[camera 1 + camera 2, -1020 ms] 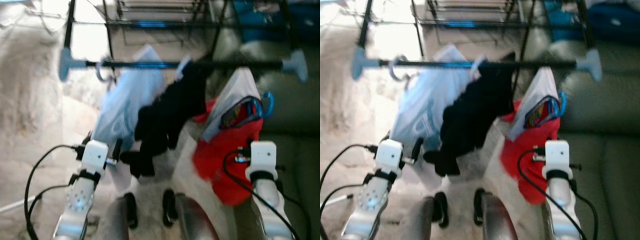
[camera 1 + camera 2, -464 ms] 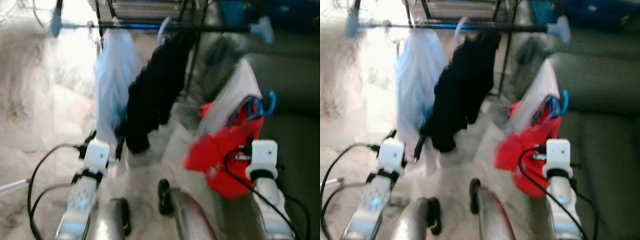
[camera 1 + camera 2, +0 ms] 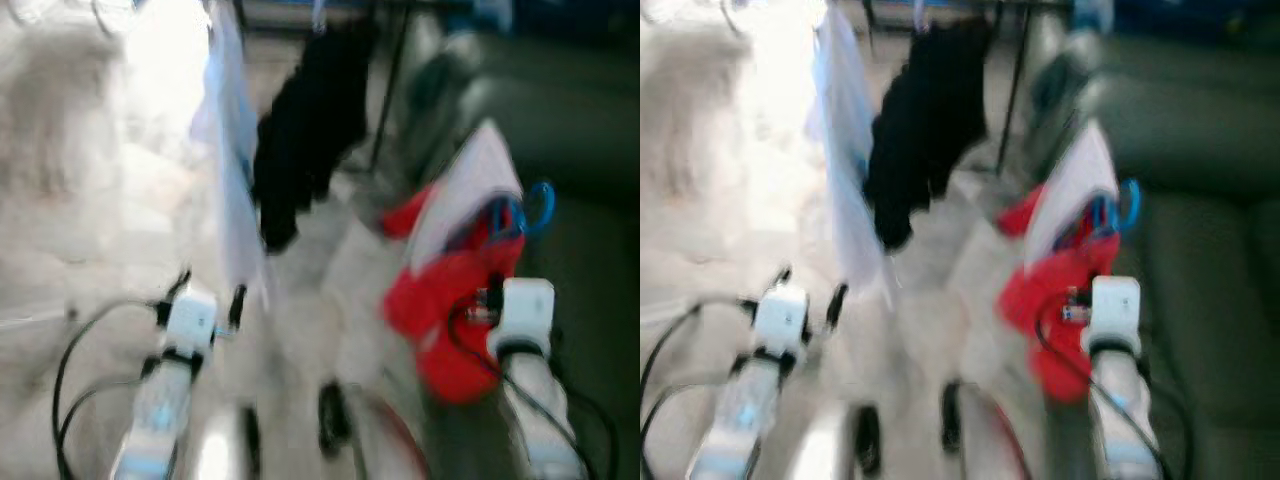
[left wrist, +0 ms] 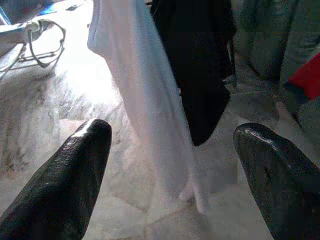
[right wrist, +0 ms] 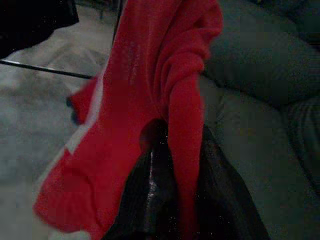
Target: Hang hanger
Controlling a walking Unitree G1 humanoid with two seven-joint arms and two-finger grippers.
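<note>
A red and white garment (image 3: 455, 300) on a blue hanger (image 3: 540, 205) hangs in front of my right arm. In the right wrist view my right gripper (image 5: 175, 195) is shut on the red cloth (image 5: 150, 100), which runs down between the fingers. Raised low on the left, my left gripper (image 4: 172, 137) is open with nothing in it. Ahead of it hang a pale blue-white garment (image 3: 235, 150) and a black garment (image 3: 305, 130) on the rack at the top of the picture. Everything in the eye views is blurred.
A dark rack leg (image 3: 390, 90) runs down behind the black garment. A grey-green sofa (image 3: 590, 150) takes up the right side. Pale stone floor (image 3: 90, 220) spreads to the left, brightly lit. A cable (image 4: 45, 45) lies on the floor far off.
The whole picture has shifted: the rack and its hanging clothes slid up, and the rail has left the top edge. Both arms keep their places in the eye views; the right gripper still holds the red garment.
</note>
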